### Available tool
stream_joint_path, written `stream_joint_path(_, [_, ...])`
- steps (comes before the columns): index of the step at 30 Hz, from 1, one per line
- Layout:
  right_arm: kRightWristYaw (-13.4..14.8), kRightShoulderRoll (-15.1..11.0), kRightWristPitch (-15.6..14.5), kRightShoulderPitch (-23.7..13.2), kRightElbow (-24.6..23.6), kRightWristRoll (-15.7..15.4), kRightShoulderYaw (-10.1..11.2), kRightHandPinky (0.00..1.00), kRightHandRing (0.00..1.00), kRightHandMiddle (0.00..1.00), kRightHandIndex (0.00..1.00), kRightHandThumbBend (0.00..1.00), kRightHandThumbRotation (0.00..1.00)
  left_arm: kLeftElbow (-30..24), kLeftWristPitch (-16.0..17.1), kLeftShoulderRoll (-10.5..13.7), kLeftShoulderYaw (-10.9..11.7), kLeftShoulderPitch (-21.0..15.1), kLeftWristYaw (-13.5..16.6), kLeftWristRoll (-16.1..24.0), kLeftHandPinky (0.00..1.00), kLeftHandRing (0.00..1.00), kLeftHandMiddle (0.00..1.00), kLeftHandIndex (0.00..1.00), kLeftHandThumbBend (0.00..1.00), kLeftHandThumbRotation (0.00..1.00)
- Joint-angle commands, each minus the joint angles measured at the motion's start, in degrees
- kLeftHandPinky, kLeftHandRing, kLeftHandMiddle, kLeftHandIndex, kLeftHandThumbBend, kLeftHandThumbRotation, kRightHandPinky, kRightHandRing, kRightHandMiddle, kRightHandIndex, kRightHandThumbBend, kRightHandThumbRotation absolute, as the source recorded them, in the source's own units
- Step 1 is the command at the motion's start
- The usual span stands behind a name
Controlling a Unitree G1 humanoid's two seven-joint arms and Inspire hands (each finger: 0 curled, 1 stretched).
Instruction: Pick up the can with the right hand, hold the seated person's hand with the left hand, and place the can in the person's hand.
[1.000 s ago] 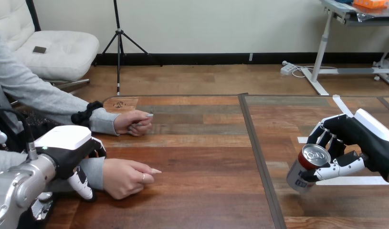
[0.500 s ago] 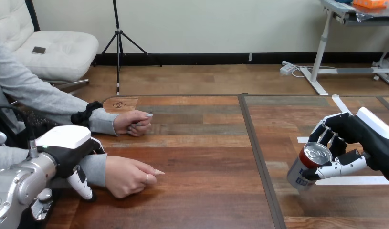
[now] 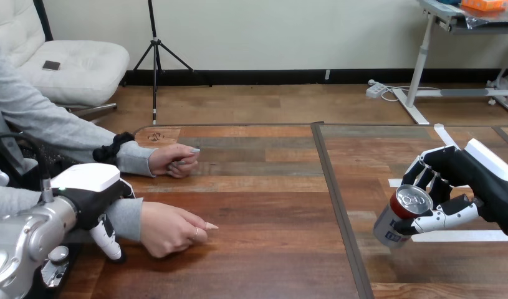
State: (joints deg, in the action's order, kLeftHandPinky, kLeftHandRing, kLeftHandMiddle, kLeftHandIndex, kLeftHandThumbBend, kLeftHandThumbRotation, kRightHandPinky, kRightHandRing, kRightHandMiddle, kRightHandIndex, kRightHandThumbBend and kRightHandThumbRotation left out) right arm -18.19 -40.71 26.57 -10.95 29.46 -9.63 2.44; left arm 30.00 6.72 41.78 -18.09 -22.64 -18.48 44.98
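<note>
While it is gripped by the right hand [image 3: 468,177], whose fingers [image 3: 426,180] curl behind it and whose thumb crosses its front, the silver drink can with a red band under its top [image 3: 397,221] is held up above the right side of the surface. It is tilted, its top leaning toward the camera, so that the silver lid with its pull tab shows. Below the red band the body is pale silver with a patch of dark print low down.

Just beside the can, strips of white tape [image 3: 463,236] lie on the brown plank-patterned wooden surface [image 3: 270,249]. A dark seam [image 3: 336,193] runs from the far edge toward the near edge, left of the can.

Well apart from the can, at the left, the person's nearer hand [image 3: 170,229] rests on the surface, loosely closed with one finger pointing toward the middle. The left hand [image 3: 89,187] lies over that hand's grey-sleeved wrist [image 3: 125,218]; whether it grips the wrist I cannot tell from this angle. The person's farther hand [image 3: 172,160] rests closed on the surface behind it.

Compared with half a second earlier, almost nothing differs: the can stays in the same grip at the same spot, and the left hand remains over the same wrist.
</note>
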Motion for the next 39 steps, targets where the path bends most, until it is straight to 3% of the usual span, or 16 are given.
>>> stream_joint_path(1, [0.3,-0.4,0.8,-5.6,-1.9,1.8,2.0,0.26,0.29,0.34,0.40,0.84,0.00,0.6,-0.4,-0.2,-1.0,-2.7,-0.5,0.1,0.35,0.43,0.53,0.58,0.83,0.01])
stream_joint_path(7, [0.6,-0.5,1.1,-5.6,-1.6,1.8,1.9,0.26,0.29,0.34,0.40,0.84,0.00,0.5,0.5,-0.1,-0.7,-2.5,0.2,-0.7,0.25,0.33,0.44,0.51,0.79,0.00])
stream_joint_path(11, [0.7,-0.5,1.2,-5.6,-1.5,1.6,1.8,0.25,0.28,0.34,0.40,0.84,0.00,0.8,1.7,-0.2,-0.2,-2.1,2.3,-1.3,0.22,0.30,0.40,0.46,0.78,0.00])
stream_joint_path(24, [0.8,-0.6,0.3,-5.3,-2.1,1.4,1.8,0.25,0.28,0.33,0.41,0.84,0.00,2.5,6.6,0.1,0.7,-1.5,8.2,-3.1,0.19,0.26,0.35,0.37,0.68,0.00])
stream_joint_path(39, [1.5,-0.5,0.3,-5.1,-2.0,0.7,1.7,0.22,0.25,0.32,0.41,0.85,0.00,4.4,10.6,0.0,1.7,-1.2,12.9,-6.1,0.19,0.26,0.32,0.33,0.60,0.00])
